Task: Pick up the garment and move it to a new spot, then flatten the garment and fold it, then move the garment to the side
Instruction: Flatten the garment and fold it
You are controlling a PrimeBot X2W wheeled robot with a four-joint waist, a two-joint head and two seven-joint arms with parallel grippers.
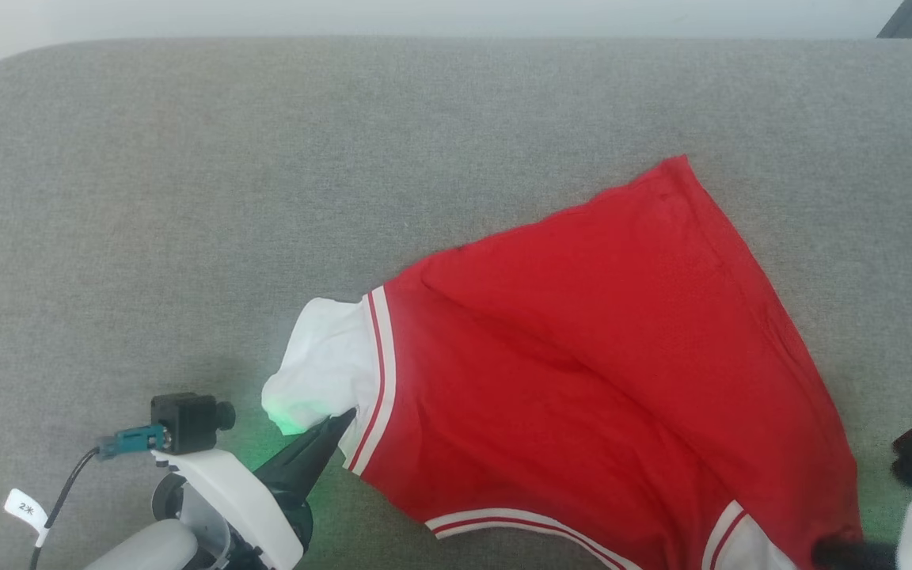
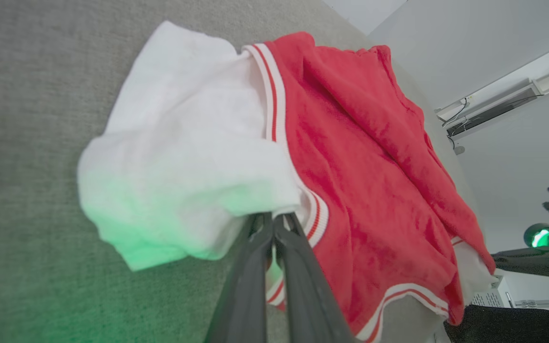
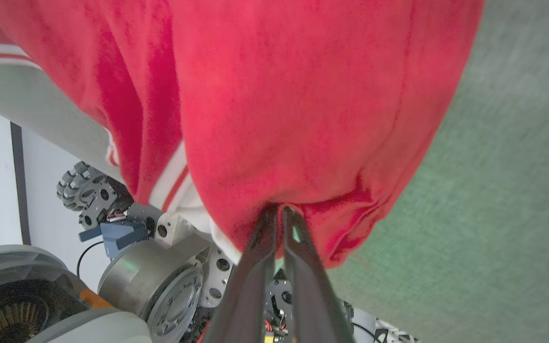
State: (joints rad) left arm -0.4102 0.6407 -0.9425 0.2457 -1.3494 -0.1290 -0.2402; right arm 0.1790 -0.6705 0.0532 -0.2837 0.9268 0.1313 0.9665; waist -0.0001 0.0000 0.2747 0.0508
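The garment (image 1: 583,356) lies spread on the grey padded surface, red body slanting toward the far right and one white sleeve (image 1: 321,364) at its left end. My left gripper (image 1: 345,418) is shut on the garment at the sleeve's striped seam; the left wrist view shows its fingertips (image 2: 273,216) pinched into the fabric (image 2: 360,166). My right gripper (image 1: 820,546) sits at the lower right corner of the garment. In the right wrist view its gripper tip (image 3: 277,209) holds bunched red cloth (image 3: 303,95), the jaws nearly together.
The grey surface (image 1: 266,158) stretches wide to the left and far side, with a rounded far left corner. Its near edge runs under the garment's lower right part, where the robot's base and a wheel (image 3: 79,186) stand below.
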